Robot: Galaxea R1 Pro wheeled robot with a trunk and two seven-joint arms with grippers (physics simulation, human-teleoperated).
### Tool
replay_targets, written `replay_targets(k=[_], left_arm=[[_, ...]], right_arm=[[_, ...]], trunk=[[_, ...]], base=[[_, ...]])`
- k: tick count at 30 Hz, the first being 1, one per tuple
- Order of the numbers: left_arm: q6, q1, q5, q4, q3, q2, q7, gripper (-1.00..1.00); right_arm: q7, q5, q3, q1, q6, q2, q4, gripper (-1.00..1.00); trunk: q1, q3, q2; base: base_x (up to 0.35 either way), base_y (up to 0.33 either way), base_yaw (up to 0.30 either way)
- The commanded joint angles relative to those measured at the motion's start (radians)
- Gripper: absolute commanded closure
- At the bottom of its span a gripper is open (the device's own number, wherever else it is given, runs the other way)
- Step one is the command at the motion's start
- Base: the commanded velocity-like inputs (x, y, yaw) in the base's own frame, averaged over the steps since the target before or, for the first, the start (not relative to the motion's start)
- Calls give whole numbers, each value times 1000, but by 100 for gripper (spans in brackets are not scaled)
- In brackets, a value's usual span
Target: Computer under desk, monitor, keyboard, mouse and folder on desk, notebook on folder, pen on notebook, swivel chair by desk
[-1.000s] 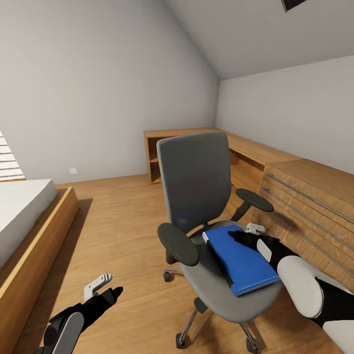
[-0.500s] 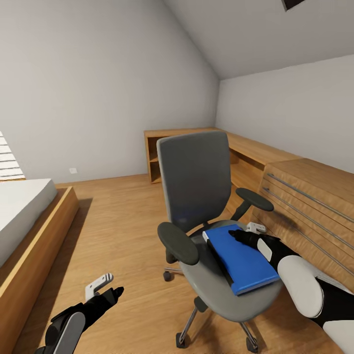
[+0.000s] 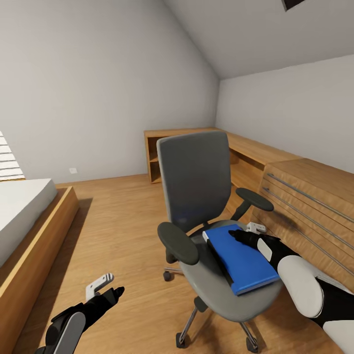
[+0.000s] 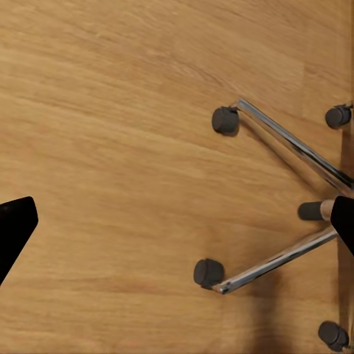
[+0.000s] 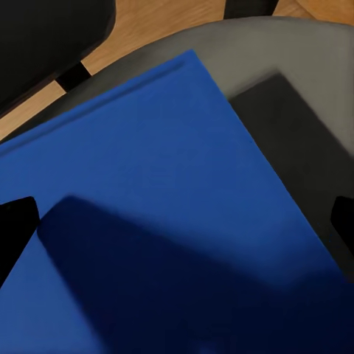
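While the left hand (image 3: 104,290) hangs low over the wooden floor (image 3: 118,231) with its fingers spread and nothing between them, the right hand (image 3: 244,233) reaches over the seat of the swivel chair (image 3: 196,187), just above the far edge of the blue folder (image 3: 243,258). In the right wrist view the two dark fingertips (image 5: 16,225) sit wide apart at either side of the blue cover (image 5: 169,221) — released, not yet gripping. The folder lies flat on the grey seat, between the two armrests, beside a dark patch that I cannot identify. The step in hand appears to be picking the folder up. To do it well, the hand should probably come down at an exposed edge so one finger can slip beneath the cover; closing on the flat face would likely slide off — and a push could roll the chair on its castors (image 4: 209,272). Beyond the chair, a long wooden tabletop (image 3: 255,150) runs along the far wall.
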Motion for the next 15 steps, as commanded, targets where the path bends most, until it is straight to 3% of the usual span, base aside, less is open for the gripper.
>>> replay_targets(k=[1, 15], left_arm=[[3, 0, 11, -1, 0, 0, 8, -100], [2, -1, 12, 2, -2, 0, 9, -100]], right_arm=[[3, 20, -8, 0, 5, 0, 50, -100], [2, 20, -8, 0, 5, 0, 50, -100]], trunk=[[0, -1, 0], [0, -1, 0]], base=[[0, 0, 0], [-124, 0, 0]])
